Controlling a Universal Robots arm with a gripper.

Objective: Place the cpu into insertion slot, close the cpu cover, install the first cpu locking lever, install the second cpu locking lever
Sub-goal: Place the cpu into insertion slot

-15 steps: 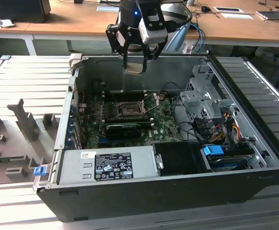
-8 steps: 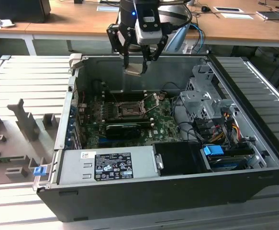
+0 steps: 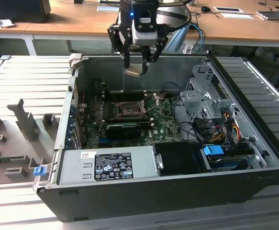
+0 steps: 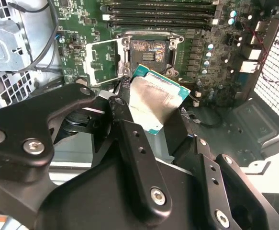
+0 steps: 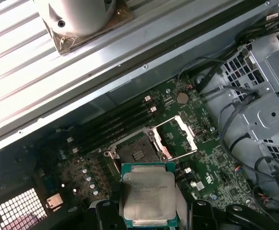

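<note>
Jaws are closed on the cpu's edges, presumably so its contacts are spared | exterior view: gripper [image 3: 137,67] and cpu [image 3: 132,72] are held above the case [image 3: 144,191], apart from the socket [image 3: 128,111] | second wrist view: cover [image 4: 102,60] is swung open, leaving the socket [image 4: 149,51] bare for the cpu [image 4: 158,103] | first wrist view: cpu [image 5: 146,194] is turned at an angle to the socket [image 5: 132,153].

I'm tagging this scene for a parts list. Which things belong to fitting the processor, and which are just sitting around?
Part of the job:
- cpu, held in the gripper above the board
- insertion slot, empty
- cpu cover, swung open beside the slot

Just there:
- memory sticks
- power supply
- drive cage
</note>
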